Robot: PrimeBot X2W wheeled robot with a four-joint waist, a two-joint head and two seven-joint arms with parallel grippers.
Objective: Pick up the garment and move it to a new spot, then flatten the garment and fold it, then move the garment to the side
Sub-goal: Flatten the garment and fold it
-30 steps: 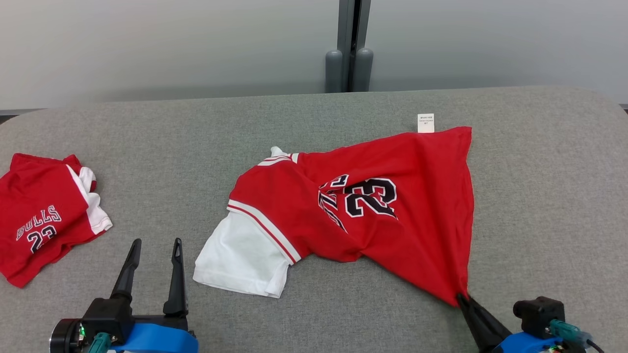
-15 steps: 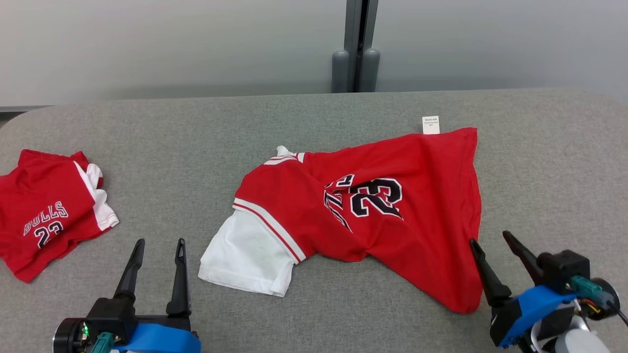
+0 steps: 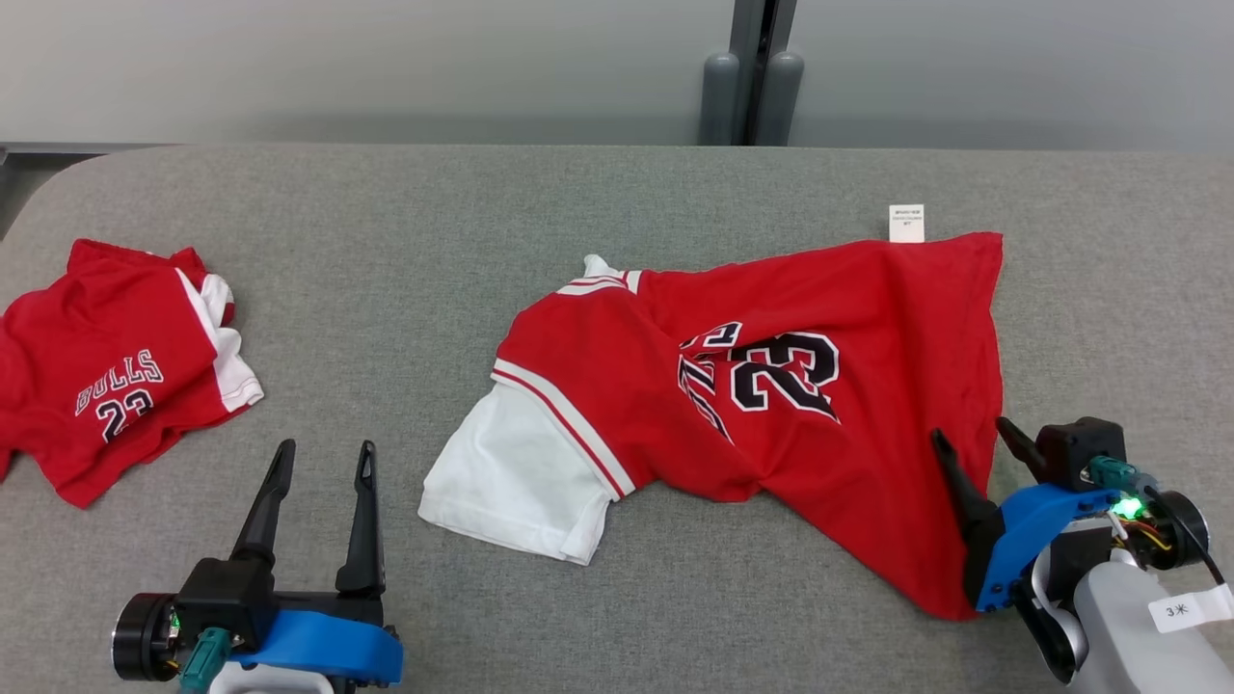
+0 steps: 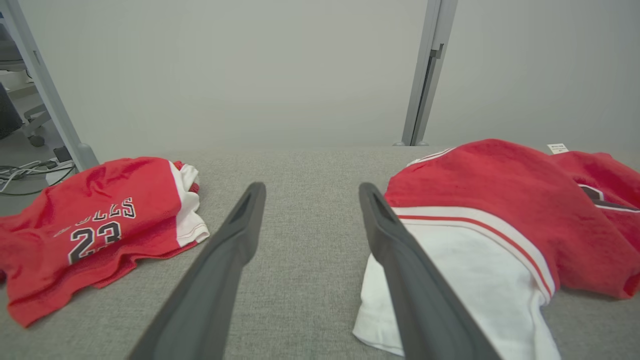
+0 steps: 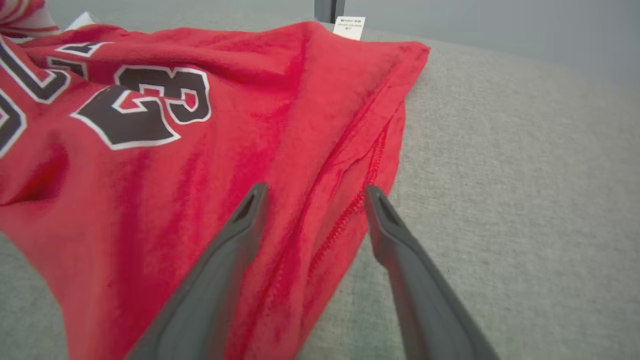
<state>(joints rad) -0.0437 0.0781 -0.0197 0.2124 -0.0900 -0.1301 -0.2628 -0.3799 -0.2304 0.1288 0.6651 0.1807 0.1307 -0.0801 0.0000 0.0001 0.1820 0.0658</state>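
A red jersey with a black 23 and a white sleeve, the garment [image 3: 771, 386] [image 5: 200, 125] [image 4: 500, 215], lies crumpled and twisted across the middle and right of the grey table [image 3: 434, 222]. Its white tag [image 3: 905, 223] sticks out at the far edge. My right gripper [image 3: 971, 435] [image 5: 315, 192] stands open over the garment's right hem near the front corner, holding nothing. My left gripper [image 3: 326, 453] [image 4: 310, 192] is open at the front left, just left of the white sleeve [image 3: 516, 477], with bare table between its fingers.
A second red Bulls 23 jersey [image 3: 116, 371] [image 4: 100, 225] lies bunched at the table's left edge. A grey wall with a vertical post [image 3: 750, 72] stands behind the table. Bare table [image 3: 1109, 270] shows right of the garment.
My right gripper has let go of the garment's front corner, opened, and moved over the right hem. The corner now lies slack on the table. The camera has shifted, sliding the whole scene rightward.
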